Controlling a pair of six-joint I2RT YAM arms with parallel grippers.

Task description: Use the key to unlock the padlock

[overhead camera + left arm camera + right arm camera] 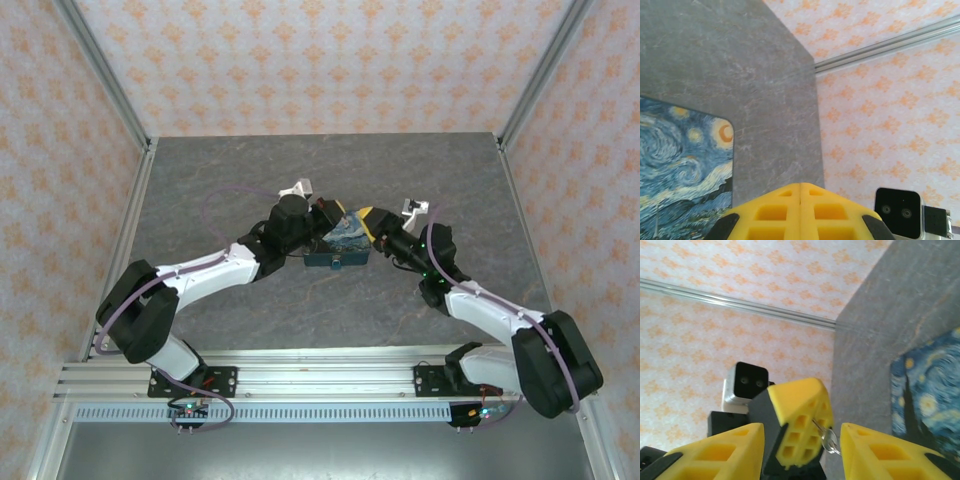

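At the middle of the worktop [300,170], above the painted box [680,170], the two grippers meet tip to tip. The left gripper [800,196] is closed tight. From its yellow tips a small metal key [827,439] with its ring juts out toward the right arm, its thin shaft slanting downward in the right wrist view. The right gripper [375,222] is partly spread, one finger on each side of the left tips, and grips nothing. The key lies inside that gap, just beside the finger on the right of that view. I judge that the coming move turns on the right jaws closing across that shaft. On the box's dark teal near side sits a latch; I cannot tell whether that is the padlock.
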